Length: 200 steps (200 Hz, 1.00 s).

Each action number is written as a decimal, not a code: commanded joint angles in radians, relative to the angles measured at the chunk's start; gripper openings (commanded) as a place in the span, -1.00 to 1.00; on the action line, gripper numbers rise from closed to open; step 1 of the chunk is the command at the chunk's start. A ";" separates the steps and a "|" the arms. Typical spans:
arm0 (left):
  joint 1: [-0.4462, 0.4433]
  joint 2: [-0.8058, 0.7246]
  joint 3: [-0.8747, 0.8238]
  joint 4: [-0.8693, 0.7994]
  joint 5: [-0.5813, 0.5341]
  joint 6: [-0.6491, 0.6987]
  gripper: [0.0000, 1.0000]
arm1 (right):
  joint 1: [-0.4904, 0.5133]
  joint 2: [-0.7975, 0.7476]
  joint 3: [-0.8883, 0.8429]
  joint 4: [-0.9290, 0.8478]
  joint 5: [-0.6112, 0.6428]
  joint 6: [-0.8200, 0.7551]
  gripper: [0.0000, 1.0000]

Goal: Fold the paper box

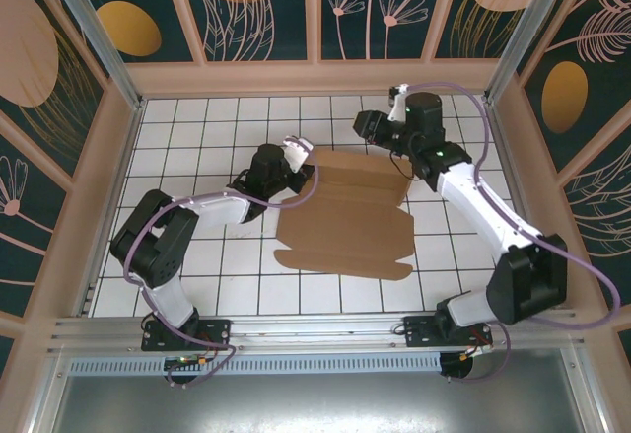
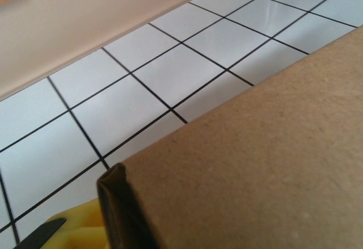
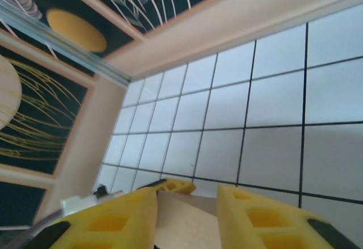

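So the paper box [image 1: 345,218] is a partly folded cut-out sheet mid-table [image 1: 197,127], far side raised, other flaps spread out. The left gripper [image 1: 296,150] sits at its far-left corner. On its wrist cam a dark finger pad [image 2: 119,203] touches the cardboard edge, but I can't tell if it's actually clamped. The right gripper [image 1: 368,125] hangs by the sheet's far edge, jaws apart, holding nothing. Tiles run all round it, out to the wall [image 1: 315,78].

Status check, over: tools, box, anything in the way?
Left tool at paper box far-left corner, grip unclear. Right tool open, hovering near its far edge. Box mostly flat, partly folded. Left arm's cable drapes across its left edge.
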 commanded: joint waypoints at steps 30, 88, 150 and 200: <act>0.023 0.081 0.046 0.054 0.098 0.039 -0.35 | 0.047 0.183 0.074 -0.060 -0.260 -0.065 -0.63; 0.023 0.086 0.037 0.092 0.066 0.005 -0.28 | 0.091 0.249 0.051 -0.044 -0.227 -0.061 -0.69; 0.024 0.047 -0.005 0.077 -0.026 -0.052 0.30 | 0.120 0.243 -0.004 -0.037 -0.097 -0.087 -0.70; 0.025 -0.027 -0.067 0.072 -0.074 -0.031 0.41 | 0.140 0.230 -0.006 -0.038 -0.058 -0.103 -0.71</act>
